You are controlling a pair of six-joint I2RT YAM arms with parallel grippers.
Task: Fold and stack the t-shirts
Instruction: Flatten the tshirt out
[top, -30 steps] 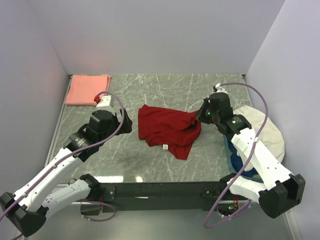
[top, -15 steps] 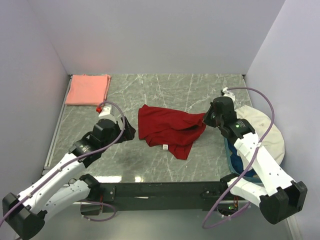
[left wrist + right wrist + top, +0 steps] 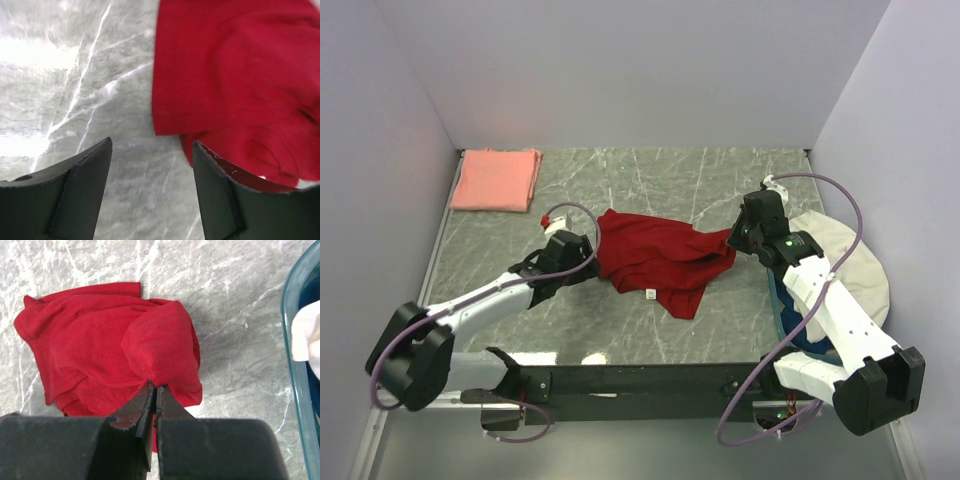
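Note:
The deep red t-shirt (image 3: 660, 255) lies crumpled at the table's middle. My right gripper (image 3: 732, 241) is shut on a pinch of its right edge (image 3: 160, 355), lifting that part. My left gripper (image 3: 590, 262) is open, low over the table beside the shirt's left edge (image 3: 235, 75); its right finger (image 3: 235, 195) is just below the cloth, not holding it. The salmon-pink t-shirt (image 3: 497, 179) lies folded at the far left corner.
A teal bin (image 3: 790, 310) with a cream cloth bag (image 3: 850, 255) stands at the right edge; its rim (image 3: 295, 355) shows in the right wrist view. The grey marble tabletop (image 3: 650, 180) is walled at the back and both sides.
My left arm has stretched forward and down to the red shirt's left edge. My right gripper has pulled the shirt's right edge slightly right, then held.

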